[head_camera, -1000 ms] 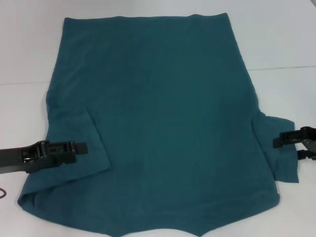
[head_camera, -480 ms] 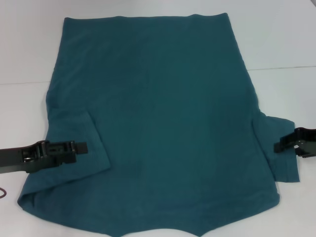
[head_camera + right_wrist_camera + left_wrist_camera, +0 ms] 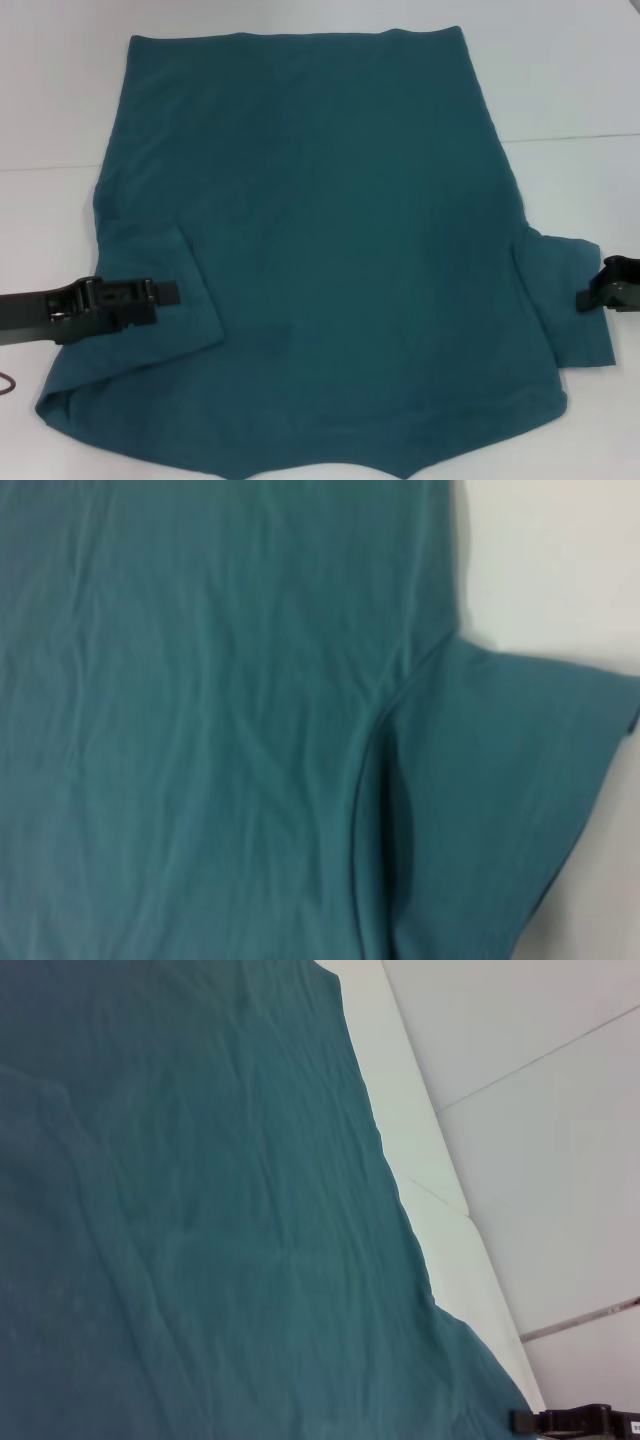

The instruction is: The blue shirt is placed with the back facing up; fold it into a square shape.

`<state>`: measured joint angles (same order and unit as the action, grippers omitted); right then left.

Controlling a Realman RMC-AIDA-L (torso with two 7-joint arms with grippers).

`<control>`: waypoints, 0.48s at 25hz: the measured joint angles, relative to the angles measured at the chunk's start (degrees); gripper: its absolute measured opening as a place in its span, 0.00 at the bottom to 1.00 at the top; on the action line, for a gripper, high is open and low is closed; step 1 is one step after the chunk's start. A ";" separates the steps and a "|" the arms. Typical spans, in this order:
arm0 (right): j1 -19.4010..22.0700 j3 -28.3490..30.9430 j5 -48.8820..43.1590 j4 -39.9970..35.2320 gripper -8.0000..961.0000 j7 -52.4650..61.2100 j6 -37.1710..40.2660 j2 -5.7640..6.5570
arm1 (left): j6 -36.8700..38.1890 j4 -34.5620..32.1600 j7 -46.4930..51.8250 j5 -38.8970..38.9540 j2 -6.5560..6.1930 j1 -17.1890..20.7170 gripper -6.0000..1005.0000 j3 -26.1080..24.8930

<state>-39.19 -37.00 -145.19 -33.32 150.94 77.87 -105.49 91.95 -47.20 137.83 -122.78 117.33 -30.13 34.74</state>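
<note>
The blue shirt (image 3: 330,220) lies flat on the white table, plain side up, hem at the far end. Its left sleeve (image 3: 150,260) is folded inward onto the body. Its right sleeve (image 3: 570,310) lies spread outward. My left gripper (image 3: 168,293) reaches in from the left, its tip over the folded sleeve. My right gripper (image 3: 585,298) sits at the right sleeve's outer edge. The left wrist view is filled by shirt cloth (image 3: 200,1210), with the right gripper (image 3: 560,1422) far off. The right wrist view shows the body (image 3: 200,680) and the right sleeve (image 3: 500,780).
The white table (image 3: 60,100) surrounds the shirt, with a seam line (image 3: 580,138) at the right. A dark cord loop (image 3: 6,385) shows at the left edge. The shirt's near end runs past the bottom of the head view.
My right gripper has been closing at the right sleeve's outer edge. My left gripper has hardly moved. The right sleeve has been drawn slightly outward.
</note>
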 joint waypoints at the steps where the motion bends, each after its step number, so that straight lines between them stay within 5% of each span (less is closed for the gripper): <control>1: 0.11 0.00 0.00 0.00 0.27 -0.02 0.07 0.23 | -0.02 0.00 0.00 -0.02 0.02 0.00 0.63 0.07; 3: 0.29 0.00 0.00 -0.05 0.23 0.01 0.17 0.71 | -0.01 0.00 0.01 -0.15 0.07 0.08 0.63 0.19; 6: 0.60 0.00 0.00 -0.65 0.03 0.42 0.26 1.71 | 0.16 0.01 0.02 -0.15 0.14 0.51 0.63 0.16; 12: 0.57 -0.06 -3.32 -3.91 0.03 2.27 0.82 2.70 | 0.34 0.00 0.00 -0.08 0.21 1.26 0.63 -0.05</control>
<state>-38.62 -37.07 -148.51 -37.23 153.20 78.69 -102.79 92.29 -47.20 137.83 -122.86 117.54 -28.87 34.69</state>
